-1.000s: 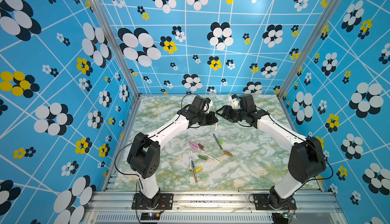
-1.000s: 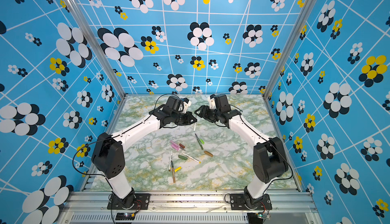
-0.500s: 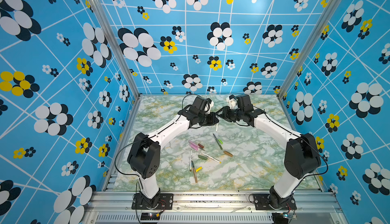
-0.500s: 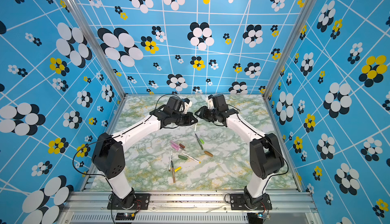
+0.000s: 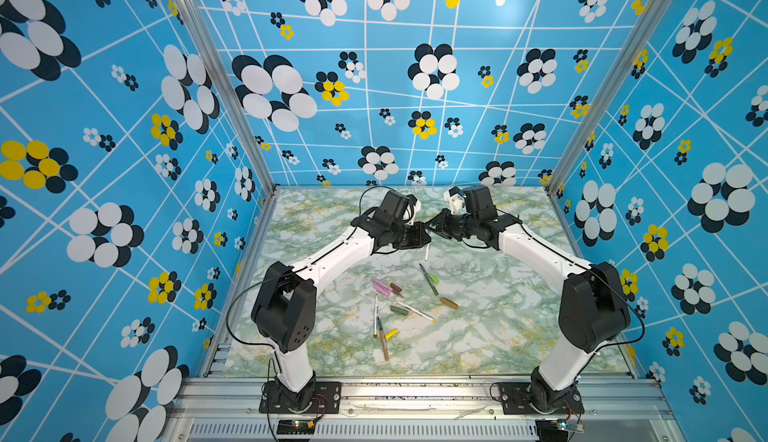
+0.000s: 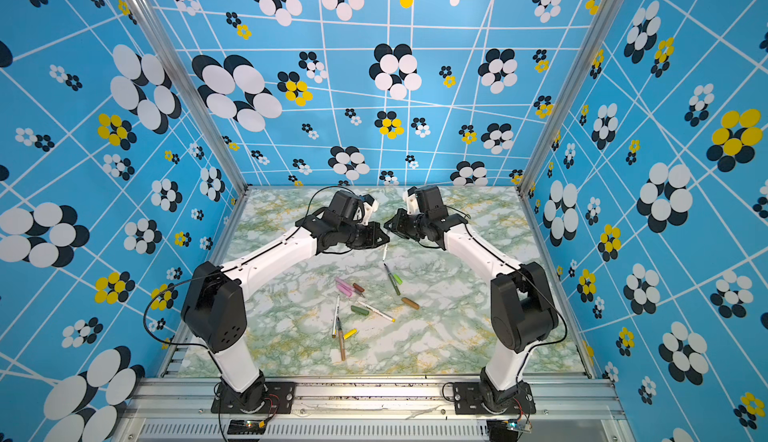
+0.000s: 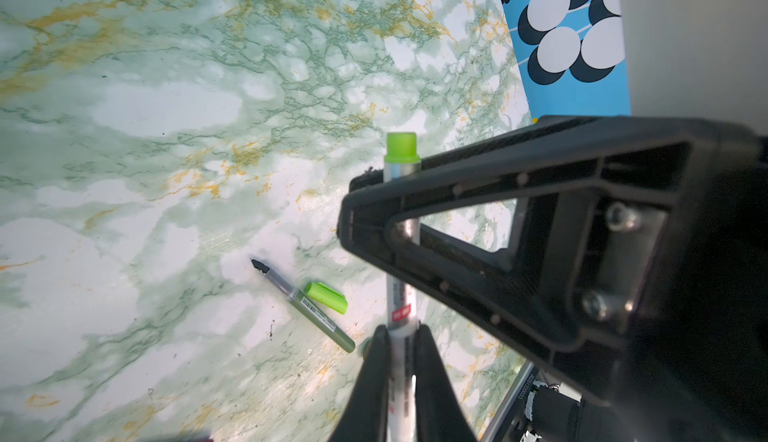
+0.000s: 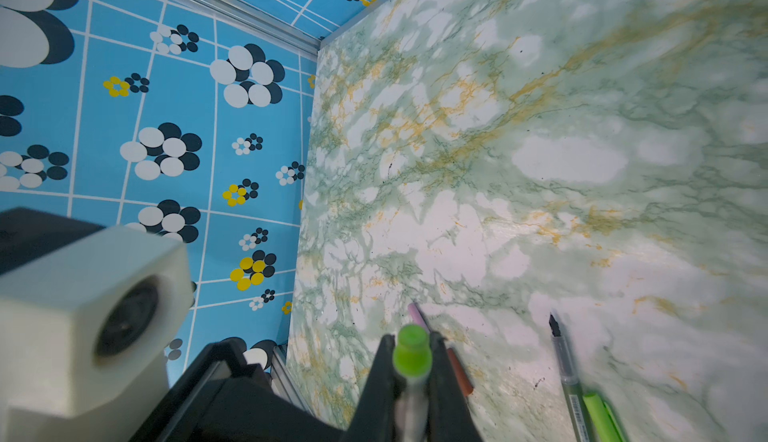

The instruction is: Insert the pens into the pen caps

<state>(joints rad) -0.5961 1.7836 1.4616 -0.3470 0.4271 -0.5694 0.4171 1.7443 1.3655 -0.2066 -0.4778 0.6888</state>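
Above the marbled table [image 7: 166, 128], left gripper [image 7: 400, 336] and right gripper [image 8: 411, 340] both clamp one white-barrelled, green-ended pen [image 7: 401, 161] (airborne); stubby plastic caps [image 5: 449, 303] apparently all unfitted.

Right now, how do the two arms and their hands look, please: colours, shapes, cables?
The left arm and right arm have white links and bulky black joint housings. A thin black cable loops beside each. The left hand and right hand are black; their fingers are tapering open triangular frames. Black plates bolt both arms to an aluminium rail.
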